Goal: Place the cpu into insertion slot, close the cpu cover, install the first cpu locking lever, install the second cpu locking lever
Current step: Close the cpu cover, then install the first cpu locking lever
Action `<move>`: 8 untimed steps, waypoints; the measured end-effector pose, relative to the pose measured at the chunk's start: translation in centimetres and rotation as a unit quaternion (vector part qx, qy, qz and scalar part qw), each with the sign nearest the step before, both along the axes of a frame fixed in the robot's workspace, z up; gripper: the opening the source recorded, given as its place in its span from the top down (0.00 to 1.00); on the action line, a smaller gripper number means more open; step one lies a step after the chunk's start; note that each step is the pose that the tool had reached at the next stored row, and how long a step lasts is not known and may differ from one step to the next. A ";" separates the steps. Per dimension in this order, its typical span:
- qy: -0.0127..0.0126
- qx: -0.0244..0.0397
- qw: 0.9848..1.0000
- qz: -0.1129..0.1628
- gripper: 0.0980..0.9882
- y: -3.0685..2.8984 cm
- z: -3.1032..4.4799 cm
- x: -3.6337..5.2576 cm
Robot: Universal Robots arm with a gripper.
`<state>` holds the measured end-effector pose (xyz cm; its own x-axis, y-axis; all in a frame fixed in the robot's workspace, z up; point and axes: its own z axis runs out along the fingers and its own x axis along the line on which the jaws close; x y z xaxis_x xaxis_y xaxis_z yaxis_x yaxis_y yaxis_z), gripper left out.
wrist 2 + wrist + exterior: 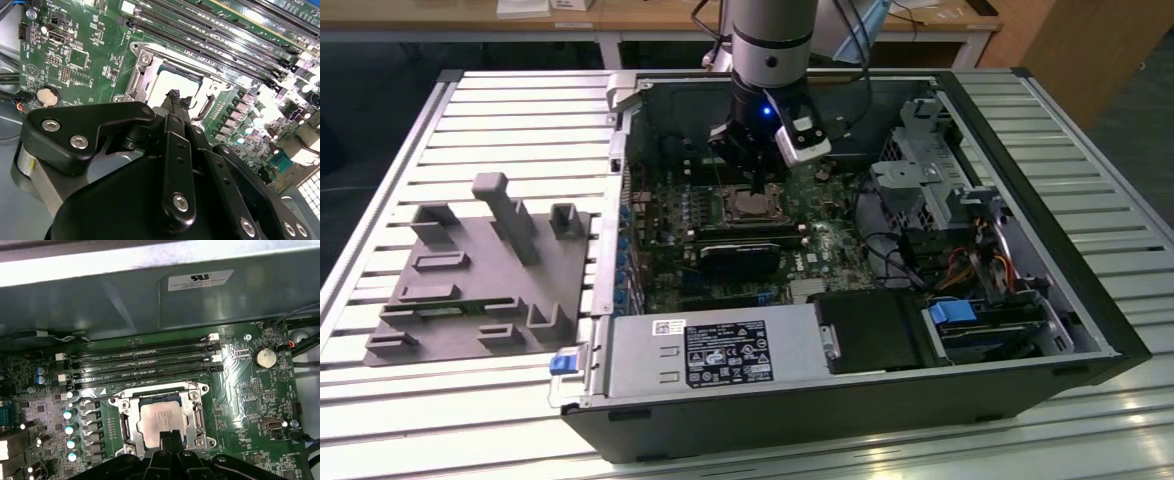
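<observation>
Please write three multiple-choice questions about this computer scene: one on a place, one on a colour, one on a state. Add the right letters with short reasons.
1. Where is the cpu? A) on the grey fixture B) in the insertion slot C) on the power supply
2. What colour is the circuit board? A) green B) blue C) red
3. How is the cpu cover? A) standing upright B) taken off C) flat around the cpu
1 B: its silvery top sits in the slot, below the pincer.
2 A: green shows all around the slot.
3 C: the frame lies flat, the cpu showing through its window.
</observation>
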<state>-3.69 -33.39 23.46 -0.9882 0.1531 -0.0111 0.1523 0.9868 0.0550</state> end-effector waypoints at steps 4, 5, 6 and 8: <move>0.000 0.000 1.000 0.000 1.00 0.00 -0.10 -0.01; 0.000 0.000 1.000 0.000 1.00 0.00 -0.10 -0.01; 0.000 0.000 1.000 0.000 1.00 0.00 -0.11 -0.01; 0.000 0.000 1.000 0.000 1.00 0.00 -0.12 -0.01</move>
